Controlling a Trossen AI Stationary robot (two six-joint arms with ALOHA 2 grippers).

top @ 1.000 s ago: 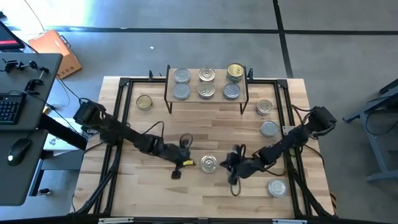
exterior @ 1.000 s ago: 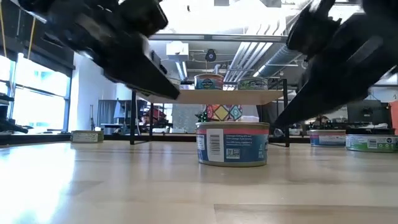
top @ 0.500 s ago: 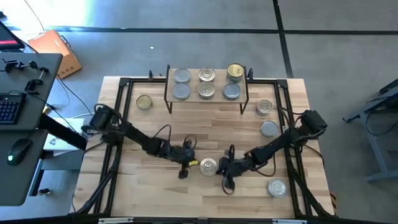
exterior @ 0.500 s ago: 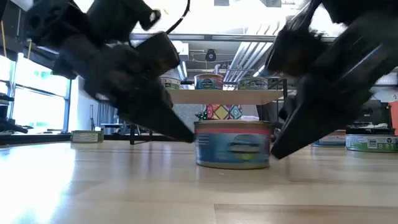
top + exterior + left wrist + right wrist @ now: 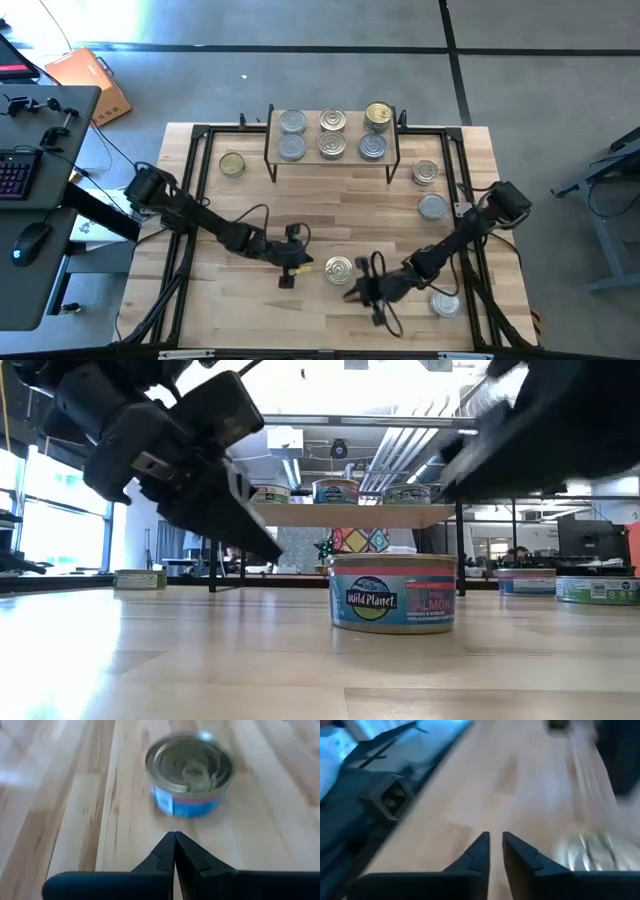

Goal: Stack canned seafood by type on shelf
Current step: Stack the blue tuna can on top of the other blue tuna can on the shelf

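Observation:
A blue-labelled tin [image 5: 338, 268] with a pull-ring top stands upright on the tabletop near its near edge, also seen in the low view [image 5: 392, 592] and left wrist view [image 5: 190, 775]. My left gripper [image 5: 300, 266] [image 5: 175, 835] is shut, just left of the tin and pointing at it, a short gap away. My right gripper [image 5: 356, 292] [image 5: 495, 836] is all but shut, low over the table on the tin's near-right side, clear of it. The wooden shelf [image 5: 312, 135] [image 5: 350, 515] at the far edge carries several tins.
Loose tins stand on the table: a gold-topped one [image 5: 232, 165] at far left, two silver ones [image 5: 425, 173] [image 5: 433, 207] at right, another [image 5: 445, 302] near the right arm. A black frame [image 5: 200, 160] runs along the table's edges. Bare wood lies between the shelf and the middle tin.
Both grippers closed in on the middle tin from its left and right, then drew off: the left back toward the table's left, the right toward the near edge. The tin turned about on the spot, its label now showing another face, and slid slightly right.

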